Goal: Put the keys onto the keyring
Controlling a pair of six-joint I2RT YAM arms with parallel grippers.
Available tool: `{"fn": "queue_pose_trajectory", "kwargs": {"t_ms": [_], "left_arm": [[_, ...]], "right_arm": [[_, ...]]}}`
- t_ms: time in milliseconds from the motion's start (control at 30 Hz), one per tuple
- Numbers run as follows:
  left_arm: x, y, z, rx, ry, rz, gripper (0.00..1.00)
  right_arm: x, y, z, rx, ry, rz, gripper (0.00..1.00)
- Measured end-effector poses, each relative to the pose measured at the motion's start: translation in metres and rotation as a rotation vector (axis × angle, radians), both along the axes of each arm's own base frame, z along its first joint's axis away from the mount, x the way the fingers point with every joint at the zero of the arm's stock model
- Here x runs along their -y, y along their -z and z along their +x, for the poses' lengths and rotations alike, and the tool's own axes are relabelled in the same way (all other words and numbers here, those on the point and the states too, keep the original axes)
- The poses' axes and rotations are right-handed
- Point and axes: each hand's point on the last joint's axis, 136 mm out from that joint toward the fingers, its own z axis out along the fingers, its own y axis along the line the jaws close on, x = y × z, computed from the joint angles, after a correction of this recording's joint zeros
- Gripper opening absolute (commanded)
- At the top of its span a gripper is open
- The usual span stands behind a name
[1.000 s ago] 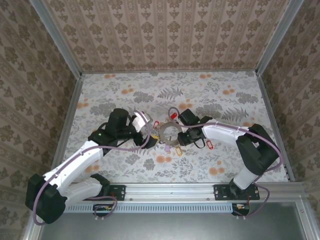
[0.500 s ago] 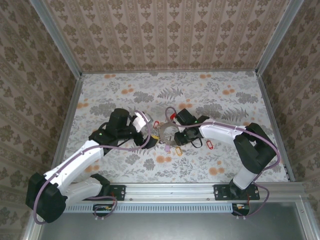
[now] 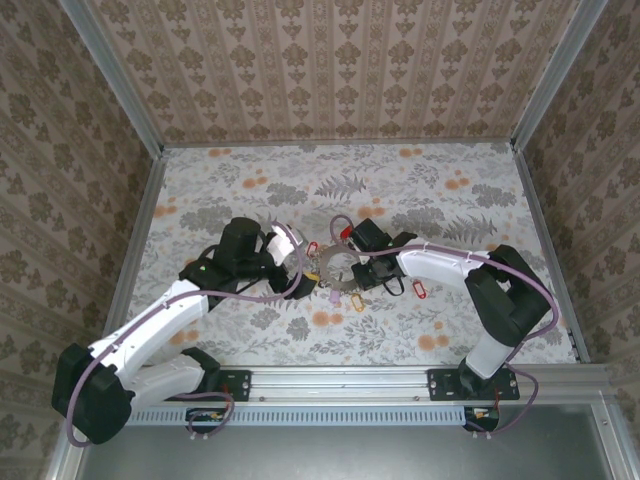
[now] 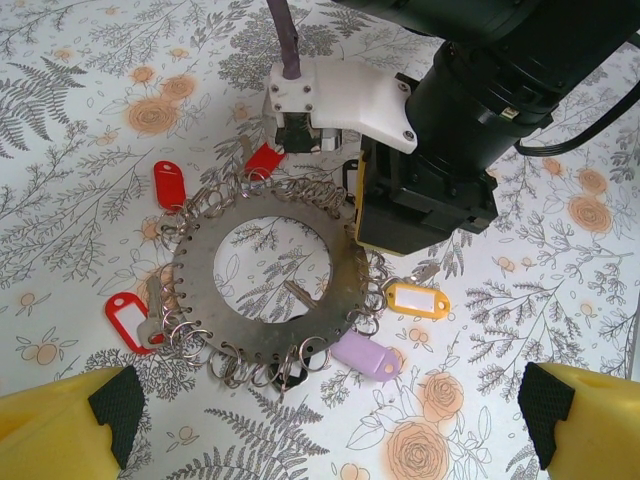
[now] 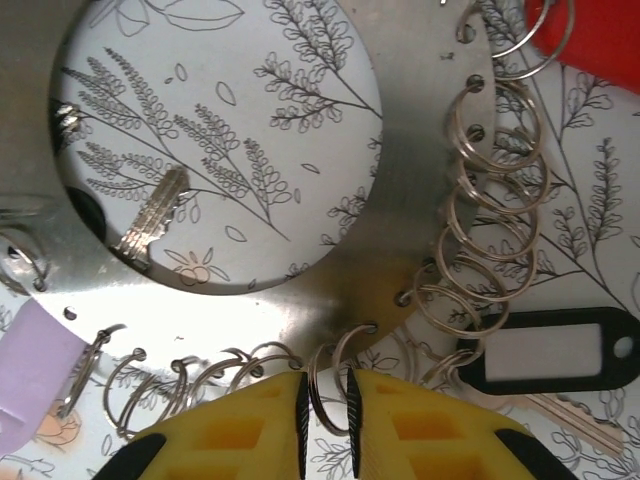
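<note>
At keyring 4 o'clock, one split ring is being closed on by right gripper. Left gripper is spread wide.

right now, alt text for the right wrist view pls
The right gripper, its yellow fingers close together, flanks one small split ring on the rim of the grey keyring. More rings line that rim, and a key lies inside its hole. A black tag, red tag and purple tag lie around it on floral cloth.
</note>
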Motion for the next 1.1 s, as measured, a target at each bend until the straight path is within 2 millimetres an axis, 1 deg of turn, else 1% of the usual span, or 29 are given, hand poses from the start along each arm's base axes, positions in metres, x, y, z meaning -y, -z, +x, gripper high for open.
{"fn": "queue_pose_trajectory", "kwargs": {"t_ms": [100, 267, 400, 600, 900, 1033, 1100], "left_arm": [[0.0001, 0.0002, -0.0001, -0.001, 0.0, 0.0, 1.0], [0.0011, 0.0007, -0.001, -0.002, 0.005, 0.001, 1.0], [0.0015, 0.0025, -0.0007, -0.006, 0.005, 0.005, 1.0], [0.0017, 0.0027, -0.0008, -0.007, 0.006, 0.005, 1.0], [0.0017, 0.0027, -0.0008, -0.007, 0.006, 0.005, 1.0], [0.0026, 0.0027, -0.002, -0.007, 0.01, 0.005, 1.0], [0.0029, 0.0027, -0.0023, -0.007, 0.011, 0.005, 1.0]], "right_arm": [[0.0017, 0.0007, 0.0009, 0.004, 0.004, -0.01, 0.21], [0.0034, 0.0021, 0.0018, 0.007, 0.008, -0.021, 0.17], [0.0034, 0.0022, 0.0018, 0.007, 0.01, -0.02, 0.17], [0.0032, 0.0026, 0.0012, 0.003, 0.017, -0.016, 0.18], [-0.0011, 0.0049, -0.0033, -0.012, 0.011, 0.002, 0.25], [-0.003, 0.0064, -0.0018, -0.009, 0.012, 0.009, 0.25], [-0.0032, 0.0076, -0.0016, -0.01, 0.012, 0.009, 0.22]]}}
